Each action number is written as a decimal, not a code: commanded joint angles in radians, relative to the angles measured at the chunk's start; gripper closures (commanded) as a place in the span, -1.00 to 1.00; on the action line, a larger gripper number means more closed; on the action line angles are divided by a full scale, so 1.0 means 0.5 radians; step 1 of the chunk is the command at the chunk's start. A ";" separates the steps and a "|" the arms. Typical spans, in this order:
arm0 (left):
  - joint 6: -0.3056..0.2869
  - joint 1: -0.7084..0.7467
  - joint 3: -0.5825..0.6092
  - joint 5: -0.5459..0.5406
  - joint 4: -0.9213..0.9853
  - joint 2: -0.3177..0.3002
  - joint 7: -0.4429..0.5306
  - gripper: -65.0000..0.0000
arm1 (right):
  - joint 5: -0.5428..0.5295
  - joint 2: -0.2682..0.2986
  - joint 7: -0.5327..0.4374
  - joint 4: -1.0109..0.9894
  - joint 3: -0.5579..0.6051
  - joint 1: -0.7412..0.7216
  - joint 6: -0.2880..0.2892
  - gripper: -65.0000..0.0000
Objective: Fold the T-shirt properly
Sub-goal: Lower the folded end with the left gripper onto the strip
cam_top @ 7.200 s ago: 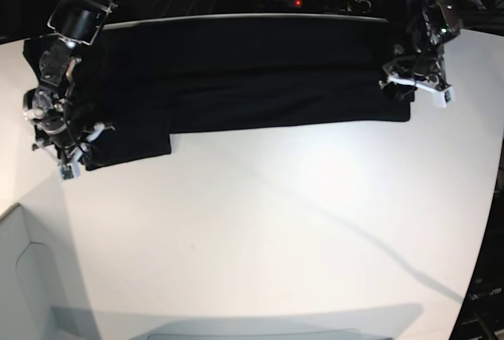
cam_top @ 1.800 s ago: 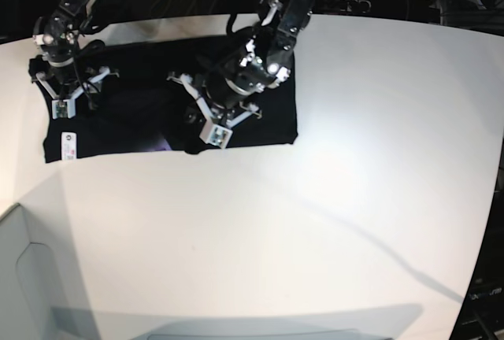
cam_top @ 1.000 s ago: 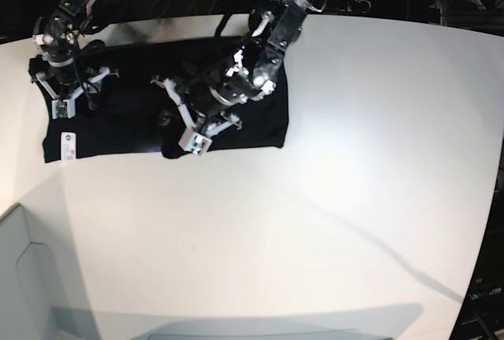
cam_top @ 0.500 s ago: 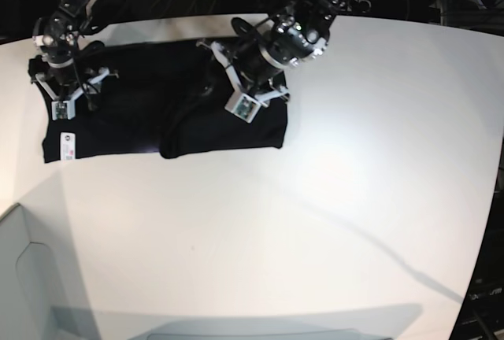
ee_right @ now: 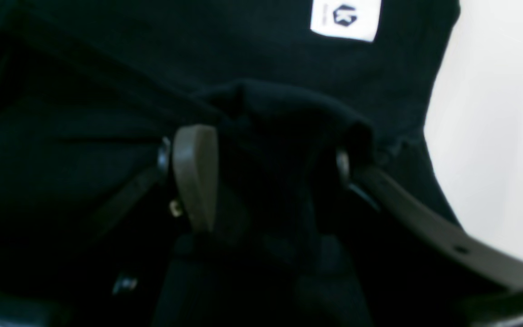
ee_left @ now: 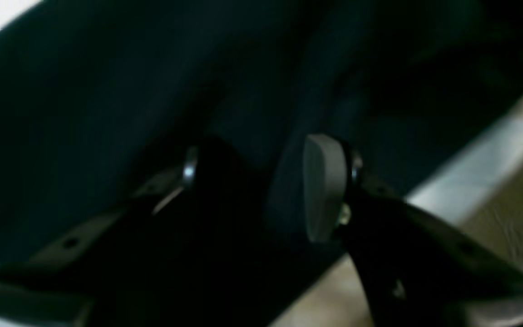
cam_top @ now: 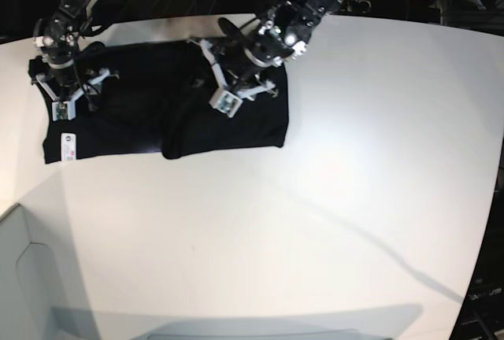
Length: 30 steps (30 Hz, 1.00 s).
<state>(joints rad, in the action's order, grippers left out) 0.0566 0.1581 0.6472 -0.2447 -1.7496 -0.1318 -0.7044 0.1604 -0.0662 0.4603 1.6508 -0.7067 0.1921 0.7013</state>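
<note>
**Both tools over the black T-shirt at the far edge of the surface**

Left tool [cam_top: 224, 88] hung over the middle of the T-shirt [cam_top: 236, 123], its fingers spread apart with nothing between them; its wrist view showed one pale pad [ee_left: 323, 190] clearly while the other finger sat lost in shadow against the dark cloth. That wrist view was blurred and very dark, so I could not tell whether the fingertips touched the fabric.

The right tool [cam_top: 67, 92] hung above the shirt's other end. Its wrist view showed the fingers apart with a raised bunch of black cloth [ee_right: 279, 118] lying between them, one pad [ee_right: 195, 177] visible and the opposite finger mostly hidden behind the cloth. Whether the pads actually pinched that bunch could not be made out. A small white tag [ee_right: 345, 18] lay on the cloth just beyond the tool, cut off at the top of the frame; the base view showed the same tag [cam_top: 68, 148] near the shirt's near corner.

The shirt lay as a long dark band close to the far edge of the white surface [cam_top: 315, 222], with a thicker folded part under the left tool. Folds within the black cloth were hard to read. Wide open surface stretched in front of the shirt and off to the side beyond the left tool.
</note>
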 commanded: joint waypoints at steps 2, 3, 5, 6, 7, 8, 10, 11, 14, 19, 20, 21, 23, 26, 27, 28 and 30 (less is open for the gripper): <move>-0.007 -0.078 0.146 0.012 -0.010 0.001 0.026 0.12 | -0.012 0.017 -0.023 0.026 -0.006 -0.014 -0.006 0.00; -0.007 -0.131 0.214 0.006 -0.007 -0.002 0.026 0.12 | -0.012 0.017 -0.023 0.026 -0.006 -0.014 -0.006 0.00; -0.007 -0.207 0.318 -0.009 -0.007 -0.011 0.026 0.12 | -0.012 0.020 -0.023 0.026 -0.012 -0.014 -0.006 0.00; -0.010 -0.235 0.355 -0.012 -0.007 -0.029 0.029 0.12 | -0.012 0.020 -0.023 0.026 -0.012 -0.014 -0.006 0.00; -0.010 -0.244 0.373 -0.012 -0.016 -0.029 0.039 0.12 | -0.012 0.020 -0.023 0.026 -0.012 -0.014 -0.006 0.00; -0.010 -0.250 0.392 -0.012 -0.031 -0.026 0.048 0.12 | -0.012 0.020 -0.023 0.026 -0.012 -0.014 -0.006 0.00; -0.010 -0.275 0.413 -0.049 -0.034 0.007 0.051 0.11 | -0.012 0.020 -0.026 0.026 -0.012 -0.014 -0.006 0.00; -0.010 -0.296 0.404 -0.089 -0.040 0.032 0.051 0.11 | -0.012 0.020 -0.029 0.026 -0.012 -0.014 -0.006 0.00; -0.010 -0.330 0.373 -0.242 -0.099 0.038 0.048 0.12 | -0.015 0.017 -0.035 0.045 -0.015 -0.017 -0.006 0.00; -0.007 -0.226 -0.111 -0.565 -0.295 -0.109 0.051 0.12 | -0.019 0.005 -0.032 0.217 -0.101 -0.076 -0.006 -0.01; -0.007 -0.195 -0.253 -0.648 -0.292 -0.143 0.051 0.12 | -0.019 0.005 -0.023 0.263 -0.113 -0.091 -0.006 -0.01; -0.007 -0.167 -0.363 -0.721 -0.286 -0.168 0.051 0.12 | -0.019 0.002 -0.020 0.306 -0.123 -0.097 -0.006 -0.01; -0.007 -0.118 -0.572 -0.853 -0.240 -0.220 0.032 0.12 | -0.022 -0.020 -0.020 0.385 -0.116 -0.097 -0.006 -0.01; -0.007 -0.066 -0.744 -0.973 -0.093 -0.281 0.032 0.12 | -0.022 -0.038 -0.020 0.477 -0.116 -0.091 -0.006 -0.01; -0.007 -0.066 -0.753 -0.982 -0.031 -0.293 0.032 0.12 | -0.022 -0.038 -0.020 0.487 -0.116 -0.085 -0.006 -0.01; -0.007 -0.066 -0.747 -0.976 0.024 -0.306 0.032 0.12 | -0.022 -0.038 -0.020 0.490 -0.110 -0.076 -0.006 -0.01; -0.007 -0.066 -0.697 -0.976 0.085 -0.312 0.032 0.12 | -0.022 -0.038 -0.017 0.490 -0.123 -0.073 -0.006 -0.02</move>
<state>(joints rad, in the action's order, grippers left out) 0.0639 0.1360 0.2985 -0.7151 -1.6852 -0.2890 -0.7052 0.1612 -0.0948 0.4770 1.8767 -0.7643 0.1616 0.7025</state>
